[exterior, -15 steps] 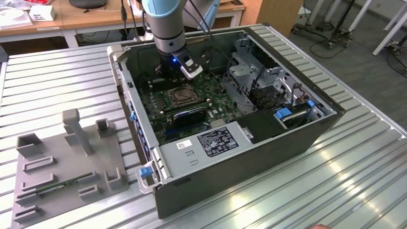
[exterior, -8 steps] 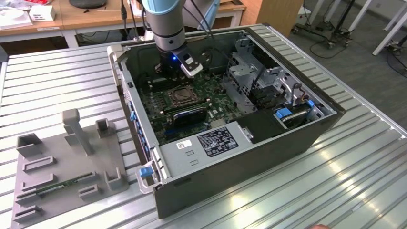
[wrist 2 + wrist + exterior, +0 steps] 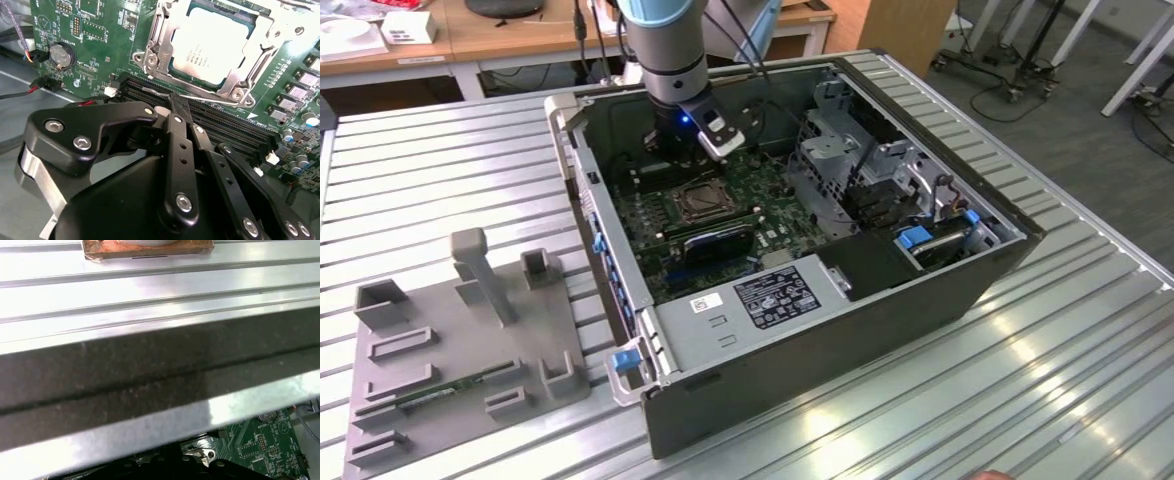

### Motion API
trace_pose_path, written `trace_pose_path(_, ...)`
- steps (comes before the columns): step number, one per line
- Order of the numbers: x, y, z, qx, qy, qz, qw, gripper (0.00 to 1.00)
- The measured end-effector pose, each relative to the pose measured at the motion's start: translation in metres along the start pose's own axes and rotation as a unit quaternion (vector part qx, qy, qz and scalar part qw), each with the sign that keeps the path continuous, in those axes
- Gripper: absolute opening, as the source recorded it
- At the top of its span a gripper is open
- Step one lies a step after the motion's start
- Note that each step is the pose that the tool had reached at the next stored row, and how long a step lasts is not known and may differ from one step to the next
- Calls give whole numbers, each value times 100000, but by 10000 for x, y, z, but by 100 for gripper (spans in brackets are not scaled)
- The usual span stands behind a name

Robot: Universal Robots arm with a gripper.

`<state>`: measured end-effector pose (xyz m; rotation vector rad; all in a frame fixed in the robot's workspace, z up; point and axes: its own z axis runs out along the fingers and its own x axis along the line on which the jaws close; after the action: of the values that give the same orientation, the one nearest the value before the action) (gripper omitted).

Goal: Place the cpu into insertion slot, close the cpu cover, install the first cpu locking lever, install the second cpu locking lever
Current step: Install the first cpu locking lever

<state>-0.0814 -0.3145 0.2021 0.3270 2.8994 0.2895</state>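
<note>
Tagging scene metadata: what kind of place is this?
Probably a robotics lab or test workshop: an open desktop computer case sits on a slotted aluminium table under a robot arm, a grey fixture plate lies beside it, and wooden desks stand behind.

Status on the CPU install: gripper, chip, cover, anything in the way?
Status: gripper shut, nothing seen in it, over memory slots. cpu seated in insertion slot, cpu cover down. No obstruction seen.

The cpu [image 3: 212, 45] sits in the insertion slot [image 3: 698, 203] on the motherboard [image 3: 115, 55] inside the case [image 3: 854, 330]; on the worktop [image 3: 440, 170], a fixture plate [image 3: 440, 352] lies at the exterior view's left.
</note>
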Motion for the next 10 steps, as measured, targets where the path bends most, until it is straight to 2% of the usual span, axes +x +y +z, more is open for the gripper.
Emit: trace_pose_path(10,3,2,12,-15,-38,-9,100000,11)
